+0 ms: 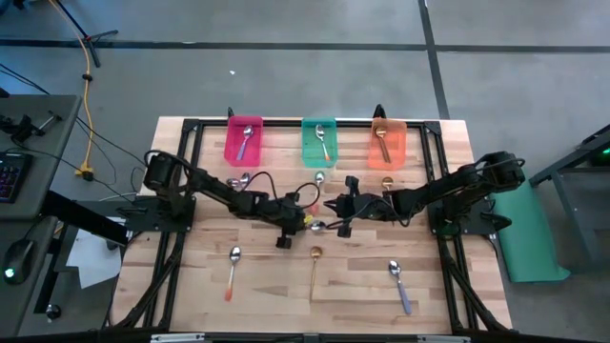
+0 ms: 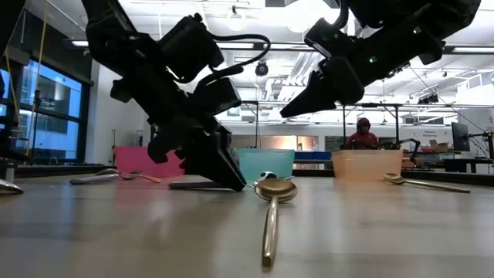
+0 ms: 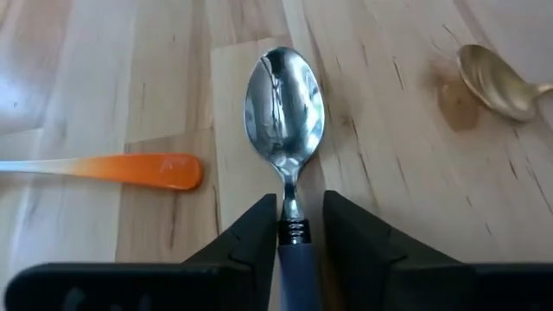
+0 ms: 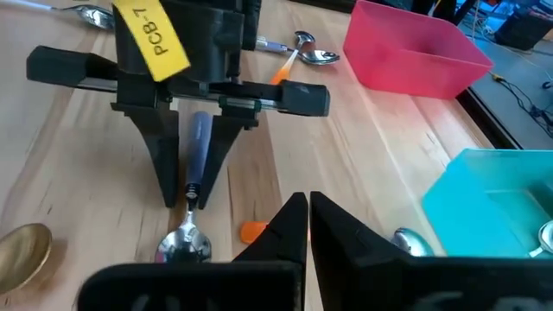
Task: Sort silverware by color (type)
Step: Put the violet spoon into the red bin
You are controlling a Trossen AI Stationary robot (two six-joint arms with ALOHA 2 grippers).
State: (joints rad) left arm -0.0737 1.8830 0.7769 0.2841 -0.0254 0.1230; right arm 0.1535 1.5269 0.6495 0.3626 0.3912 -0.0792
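The left end effector (image 3: 289, 238) is closing on the purple-handled spoon (image 3: 285, 112) at the neck, where the silver bowl meets the plastic handle; the bowl lies on the wooden counter (image 3: 389, 130), just above centre in the left wrist view. In the high view this end effector (image 1: 307, 222) sits at mid-frame, near the middle of the counter (image 1: 457, 286). An orange spoon handle (image 3: 138, 170) lies at the left of the left wrist view, near the bowl but apart from it, and a gold spoon bowl (image 3: 494, 79) shows at the upper right.

The right end effector (image 1: 335, 214) hovers just right of the left one at centre frame; its fingers (image 4: 294, 226) are pressed together and hold nothing.

Along the upper edge of the counter stand three bins: a red bin (image 1: 244, 141), a teal bin (image 1: 319, 142) and an orange bin (image 1: 388, 143), each holding one spoon. In the lower part of the high view lie an orange-handled spoon (image 1: 233, 270) at lower left, an all-gold spoon (image 1: 315, 268) at lower centre, and another purple-handled spoon (image 1: 399, 285) at lower right. More spoons (image 1: 244, 180) lie below the red bin.

In the low view a person (image 2: 363, 133) shows far behind the counter.
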